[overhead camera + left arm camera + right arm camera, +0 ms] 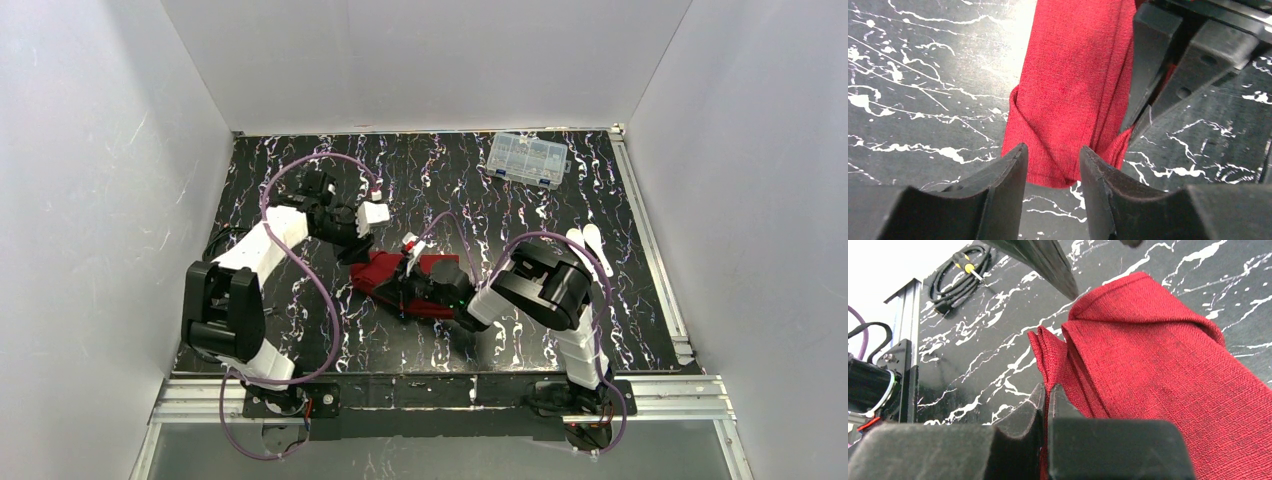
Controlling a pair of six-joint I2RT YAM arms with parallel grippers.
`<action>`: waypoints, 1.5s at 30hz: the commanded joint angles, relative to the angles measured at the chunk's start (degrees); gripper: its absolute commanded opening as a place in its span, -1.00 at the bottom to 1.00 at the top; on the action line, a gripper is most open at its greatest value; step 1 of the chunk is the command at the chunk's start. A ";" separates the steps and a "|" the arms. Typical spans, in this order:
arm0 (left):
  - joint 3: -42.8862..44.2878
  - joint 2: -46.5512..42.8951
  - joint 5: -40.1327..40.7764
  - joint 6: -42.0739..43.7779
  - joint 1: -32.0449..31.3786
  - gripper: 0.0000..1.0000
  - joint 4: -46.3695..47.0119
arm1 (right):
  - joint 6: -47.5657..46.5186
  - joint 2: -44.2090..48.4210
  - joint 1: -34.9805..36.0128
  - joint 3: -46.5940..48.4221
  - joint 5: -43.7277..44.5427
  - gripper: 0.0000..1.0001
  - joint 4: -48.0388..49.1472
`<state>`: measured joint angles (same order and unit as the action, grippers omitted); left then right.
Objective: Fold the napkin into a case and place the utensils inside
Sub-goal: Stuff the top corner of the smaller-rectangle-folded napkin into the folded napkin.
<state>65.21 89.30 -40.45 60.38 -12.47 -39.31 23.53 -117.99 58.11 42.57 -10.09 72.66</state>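
The deep red napkin [385,270] lies mid-table, folded into a narrow layered oblong [1073,75]. My left gripper [1053,155] hovers open over its near end, the cloth showing in the gap beyond the fingertips, nothing held. In the top view the left gripper [357,258] is at the napkin's left end. My right gripper [1047,390] is shut on the layered edge of the napkin [1158,370], and its black fingers [1153,65] show pinching that edge in the left wrist view. From above, the right gripper [395,295] lies over the napkin's right half. Two white utensils [590,245] lie to the right, untouched.
A clear plastic compartment box [525,160] sits at the back right. A coiled black cable [963,275] lies near the table's edge by an aluminium rail. White walls close in three sides. A purple cable [310,270] loops from the left arm.
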 commanded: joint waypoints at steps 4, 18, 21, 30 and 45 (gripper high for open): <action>-8.41 1.13 10.38 -10.85 -3.44 -0.33 18.08 | 3.98 -1.14 -1.03 2.67 -0.84 -0.97 -5.28; -9.26 2.98 12.74 -13.38 -6.31 -0.39 19.68 | 7.65 -2.34 -1.50 4.20 -3.44 -0.97 -7.17; -8.85 3.58 12.69 -13.53 -6.65 -0.36 17.78 | 8.27 -2.42 -1.51 4.41 -3.54 -0.97 -7.52; -9.93 3.27 18.08 -13.49 -7.01 -0.38 20.46 | 11.11 -2.92 -2.08 4.32 -3.88 -0.97 -6.56; -9.64 4.29 17.76 -13.84 -8.45 -0.42 18.25 | 17.70 -3.23 -2.69 3.49 -4.68 -0.97 -2.31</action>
<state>55.09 93.51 -21.02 47.37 -20.75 -18.02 39.05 -120.90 55.83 45.65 -15.03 65.78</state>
